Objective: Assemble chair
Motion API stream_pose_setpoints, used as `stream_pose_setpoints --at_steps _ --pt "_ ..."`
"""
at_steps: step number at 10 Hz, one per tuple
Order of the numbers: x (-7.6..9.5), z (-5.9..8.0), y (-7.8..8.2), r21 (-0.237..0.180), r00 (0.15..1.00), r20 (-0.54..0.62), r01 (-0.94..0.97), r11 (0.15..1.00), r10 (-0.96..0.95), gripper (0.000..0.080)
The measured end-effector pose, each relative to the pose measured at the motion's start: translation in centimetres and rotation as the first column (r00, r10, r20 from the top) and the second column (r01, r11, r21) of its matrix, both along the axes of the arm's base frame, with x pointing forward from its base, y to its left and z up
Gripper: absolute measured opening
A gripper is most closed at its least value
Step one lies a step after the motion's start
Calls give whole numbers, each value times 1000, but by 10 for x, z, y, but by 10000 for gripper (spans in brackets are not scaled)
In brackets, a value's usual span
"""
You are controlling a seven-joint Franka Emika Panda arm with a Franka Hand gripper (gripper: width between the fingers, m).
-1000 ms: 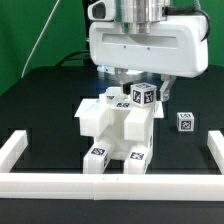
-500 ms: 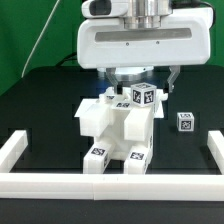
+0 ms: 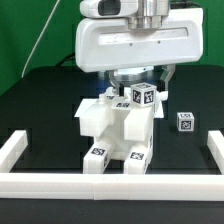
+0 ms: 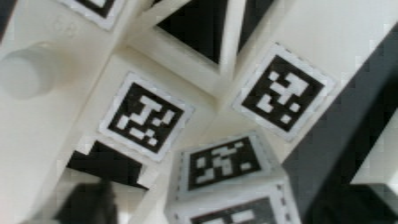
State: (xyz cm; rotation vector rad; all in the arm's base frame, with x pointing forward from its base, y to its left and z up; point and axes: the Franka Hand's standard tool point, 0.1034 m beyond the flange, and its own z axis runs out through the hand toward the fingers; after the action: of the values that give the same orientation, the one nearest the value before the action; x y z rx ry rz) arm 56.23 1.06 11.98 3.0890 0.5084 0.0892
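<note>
The chair (image 3: 118, 128) is a blocky white model with square tags, standing mid-table in the exterior view. Its topmost tagged block (image 3: 144, 97) sits at the upper right of the model. My gripper (image 3: 140, 82) hangs just above and behind that block, with its dark fingers (image 3: 171, 78) spread to either side and holding nothing. In the wrist view the tagged white pieces of the chair (image 4: 214, 110) fill the picture. A tagged block (image 4: 228, 185) lies between the two dark fingers (image 4: 93, 198), which stand apart from it. A loose small tagged white piece (image 3: 184, 121) lies to the chair's right.
Long low white border bars run along the front (image 3: 110, 183), the exterior view's left (image 3: 12, 150) and its right (image 3: 214, 150) of the black table. The large white robot hand (image 3: 135, 40) hides the area behind the chair.
The robot hand has shifted slightly up over the chair in the first half second. It has turned noticeably since. The chair and the loose piece have not moved.
</note>
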Motion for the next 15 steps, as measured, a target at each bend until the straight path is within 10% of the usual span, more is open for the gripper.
stream_pose_setpoints --at_steps 2,8,15 --pt "0 0 0 0 1000 0 0 1000 0 279" --pt "2 0 1 11 980 8 197 980 -198 284" --pt "3 0 2 72 686 -28 727 683 -727 284"
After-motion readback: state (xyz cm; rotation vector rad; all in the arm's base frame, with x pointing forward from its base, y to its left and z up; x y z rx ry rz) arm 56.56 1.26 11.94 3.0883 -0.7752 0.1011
